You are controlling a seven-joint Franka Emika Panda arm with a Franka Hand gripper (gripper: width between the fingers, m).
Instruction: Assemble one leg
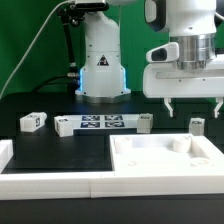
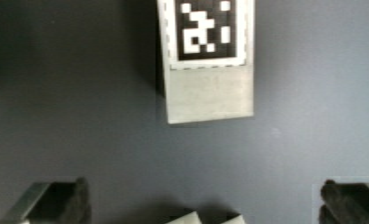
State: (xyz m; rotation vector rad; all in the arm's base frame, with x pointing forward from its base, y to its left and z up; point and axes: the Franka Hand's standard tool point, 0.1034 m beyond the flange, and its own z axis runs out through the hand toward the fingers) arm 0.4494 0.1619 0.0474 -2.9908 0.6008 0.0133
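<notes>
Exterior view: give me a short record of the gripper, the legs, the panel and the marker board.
gripper: jaws open, holding nothing, hanging above the table
leg: lying on the table below the gripper, untouched
other legs: loose on the table
marker board: flat, between two of them
panel: flat, no leg fitted

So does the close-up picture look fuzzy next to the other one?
Wrist view: not soft throughout, the leg has clear edges, its tag is crisp, but the open jaws are dark blurs. Exterior view: sharp and evenly lit, with a blue glow on the robot base; the white panel is nearly washed out.
</notes>
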